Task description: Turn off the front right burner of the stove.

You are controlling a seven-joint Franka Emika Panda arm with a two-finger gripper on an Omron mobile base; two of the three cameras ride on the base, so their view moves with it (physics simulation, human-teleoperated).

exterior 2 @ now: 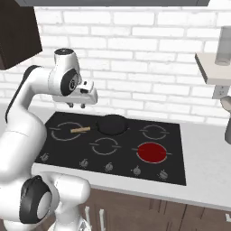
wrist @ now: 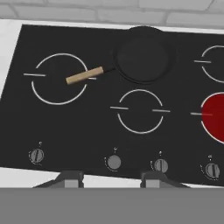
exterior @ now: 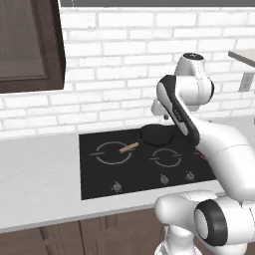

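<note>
Right of the gripper (exterior 2: 82,100) and lower lies the front right burner (exterior 2: 152,152), glowing red; gripper fingers stand apart, holding nothing.

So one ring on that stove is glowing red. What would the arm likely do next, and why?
Probably swing the gripper right and down toward the knobs along the stove's front edge. The front right burner glows red, so it is on, while the gripper hangs open above the left side, touching nothing. Which knob controls it I can't tell.
</note>
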